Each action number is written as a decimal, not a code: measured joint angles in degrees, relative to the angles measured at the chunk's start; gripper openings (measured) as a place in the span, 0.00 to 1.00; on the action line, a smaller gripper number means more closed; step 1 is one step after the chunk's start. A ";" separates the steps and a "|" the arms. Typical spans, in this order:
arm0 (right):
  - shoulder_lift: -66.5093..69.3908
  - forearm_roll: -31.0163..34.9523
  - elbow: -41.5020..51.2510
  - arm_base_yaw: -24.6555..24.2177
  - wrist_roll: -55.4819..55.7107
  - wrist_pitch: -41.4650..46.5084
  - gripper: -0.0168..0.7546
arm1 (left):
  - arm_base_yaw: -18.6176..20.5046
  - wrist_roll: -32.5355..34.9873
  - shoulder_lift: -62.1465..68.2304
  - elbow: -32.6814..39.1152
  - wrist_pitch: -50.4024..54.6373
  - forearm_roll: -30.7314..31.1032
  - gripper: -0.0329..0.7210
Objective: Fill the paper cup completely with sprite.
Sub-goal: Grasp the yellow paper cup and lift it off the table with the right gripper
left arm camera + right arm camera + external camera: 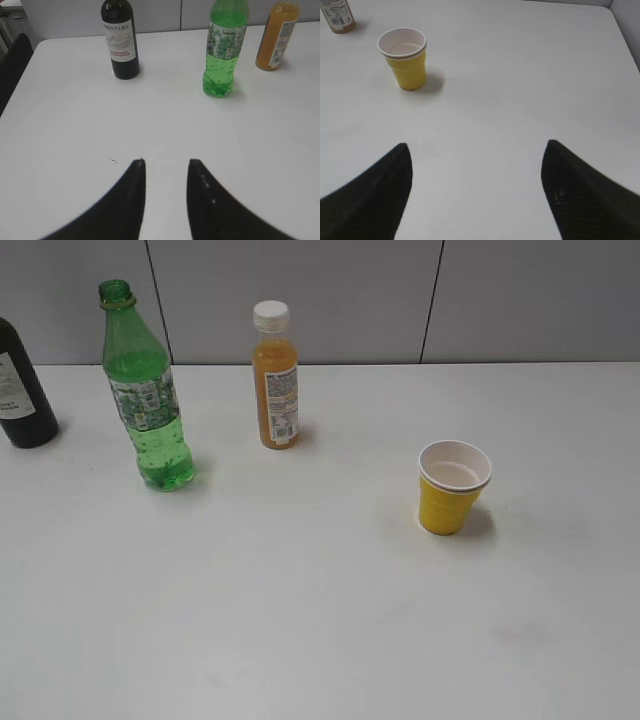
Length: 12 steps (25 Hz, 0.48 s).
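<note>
The yellow paper cup [453,490] stands upright on the white table at the right, its white inside showing; it also shows in the right wrist view [406,59]. The green sprite bottle [146,390] stands upright at the left with its green cap on, partly full of clear liquid; it also shows in the left wrist view [224,50]. My left gripper [166,162] is open and empty, well short of the bottle. My right gripper [477,147] is wide open and empty, short of the cup and to its right. Neither gripper shows in the exterior view.
An orange juice bottle [275,378] with a white cap stands between the sprite and the cup, toward the back. A dark bottle with a white label [120,39] stands at the far left. A grey wall runs behind the table [330,620].
</note>
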 joint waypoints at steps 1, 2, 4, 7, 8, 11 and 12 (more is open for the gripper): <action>0.00 0.00 0.00 0.00 0.00 -0.06 0.83 | 0.00 0.00 0.00 0.00 0.00 0.00 0.35; 0.00 0.00 -0.14 0.00 0.00 -0.34 0.84 | 0.00 0.00 0.00 0.00 0.00 0.00 0.35; 0.00 0.00 -0.82 0.00 -0.05 -3.09 0.86 | 0.00 0.00 0.00 0.00 0.00 0.00 0.35; 0.00 0.00 -1.38 0.00 -0.05 -10.44 0.87 | 0.00 0.00 0.00 0.00 0.00 0.00 0.35; 0.37 -0.11 -1.38 0.00 -0.05 -11.86 0.87 | 0.00 0.00 0.00 0.00 0.00 0.00 0.35; 3.36 -0.28 -1.38 0.00 -0.11 -15.39 0.87 | 0.00 0.00 0.00 0.00 0.00 0.00 0.35; 4.72 -0.28 -1.38 0.00 -0.11 -16.58 0.87 | 0.00 0.00 0.00 0.00 0.00 0.00 0.35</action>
